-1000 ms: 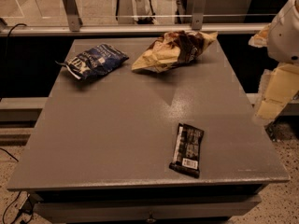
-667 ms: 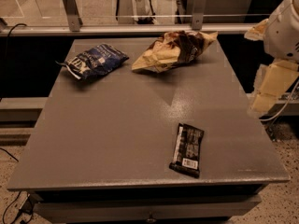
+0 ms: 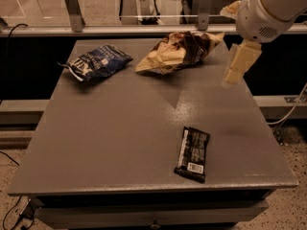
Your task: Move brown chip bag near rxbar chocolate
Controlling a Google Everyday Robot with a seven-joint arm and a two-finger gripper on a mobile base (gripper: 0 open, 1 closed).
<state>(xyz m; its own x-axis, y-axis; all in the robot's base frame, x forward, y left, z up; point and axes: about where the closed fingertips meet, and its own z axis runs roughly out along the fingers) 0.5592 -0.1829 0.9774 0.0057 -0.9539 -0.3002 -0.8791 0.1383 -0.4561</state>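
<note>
On the grey table, the chip bag lies crumpled at the far edge, the blue bag to its left. My gripper hangs above the right edge, near the chip bag; it is released. The bar lies flat near the front edge

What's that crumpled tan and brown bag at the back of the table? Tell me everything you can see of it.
The brown chip bag is a large, wrinkly snack bag that looks like foil, pale tan with a dark brown printed panel. It lies flat and crumpled on the grey table, near the far edge and right of centre. Only the table touches it. The gripper hangs in the air to its right, apart from it.
</note>
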